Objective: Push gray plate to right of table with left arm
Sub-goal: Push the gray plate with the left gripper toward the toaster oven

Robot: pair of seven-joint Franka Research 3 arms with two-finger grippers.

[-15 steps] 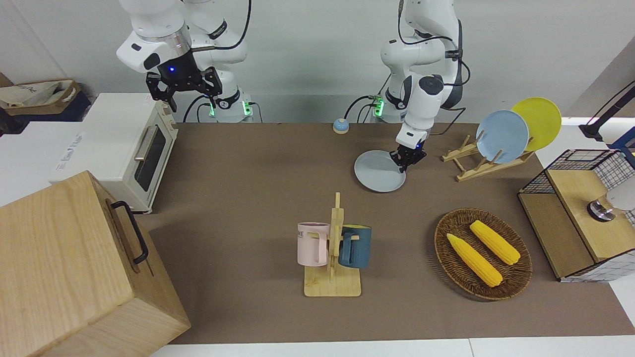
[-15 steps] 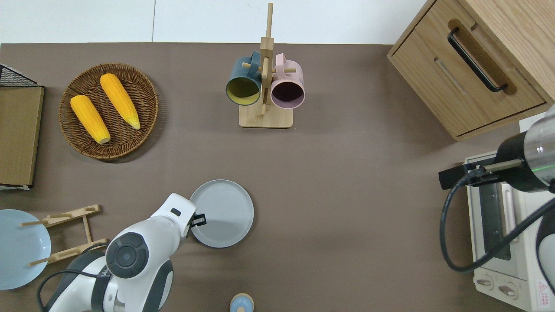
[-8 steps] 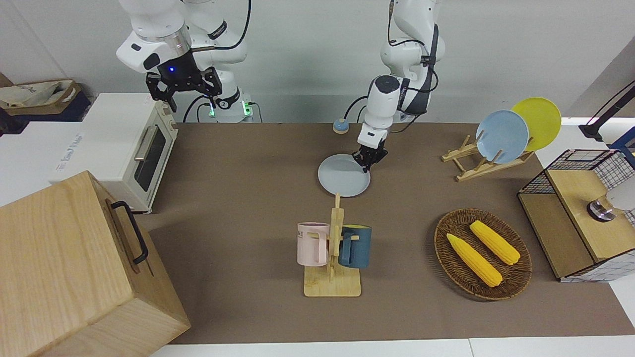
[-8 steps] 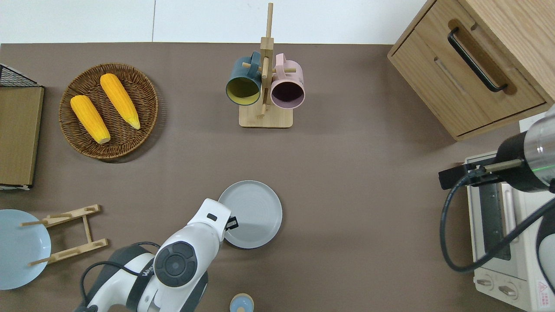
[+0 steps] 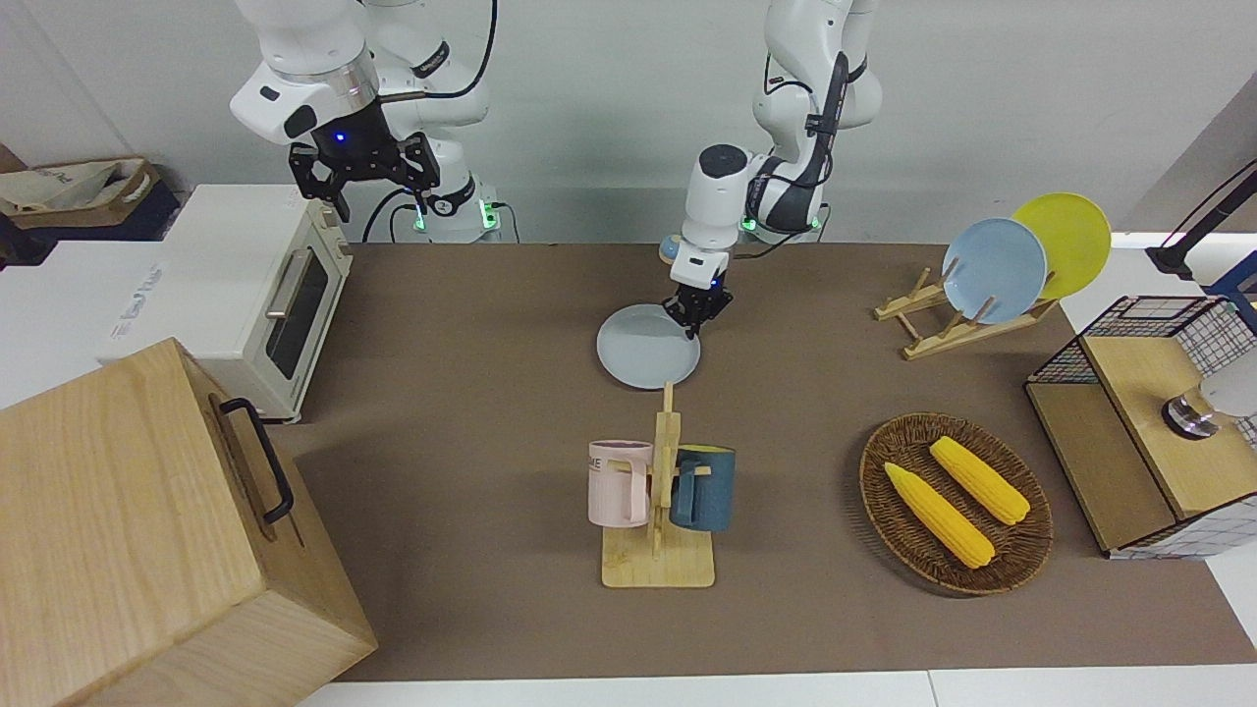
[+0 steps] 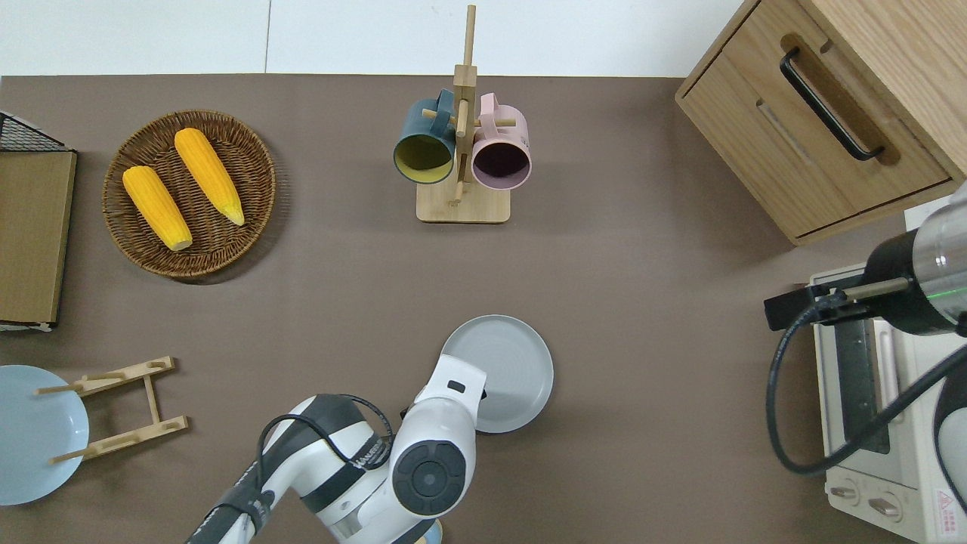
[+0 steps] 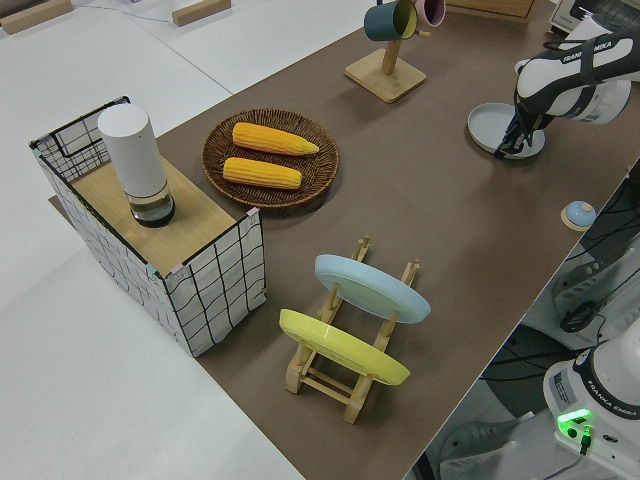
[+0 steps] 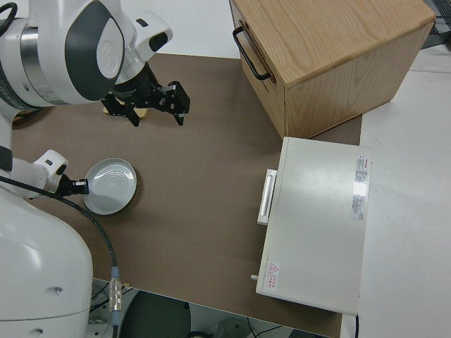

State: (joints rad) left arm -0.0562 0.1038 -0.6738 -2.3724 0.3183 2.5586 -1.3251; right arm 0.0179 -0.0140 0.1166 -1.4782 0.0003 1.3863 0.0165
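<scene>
The gray plate (image 5: 646, 348) lies flat on the brown table (image 5: 471, 324) near its middle, between the robots and the mug rack; it also shows in the overhead view (image 6: 510, 366) and the left side view (image 7: 495, 124). My left gripper (image 5: 693, 320) is down at the plate's rim, on the edge that faces the left arm's end of the table, touching it. In the overhead view the white wrist (image 6: 452, 385) hides the fingers. My right gripper (image 5: 378, 191) is parked, open and empty.
A wooden mug rack (image 5: 660, 511) with a pink and a blue mug stands farther from the robots than the plate. A basket with corn (image 5: 957, 506), a plate rack (image 5: 992, 270), a wire crate (image 5: 1149, 422), a toaster oven (image 5: 265, 295) and a wooden cabinet (image 5: 147, 530) stand around.
My left gripper has slid toward the right arm's end of the table, and the gray plate has slid along with it at its rim. The right arm has not moved.
</scene>
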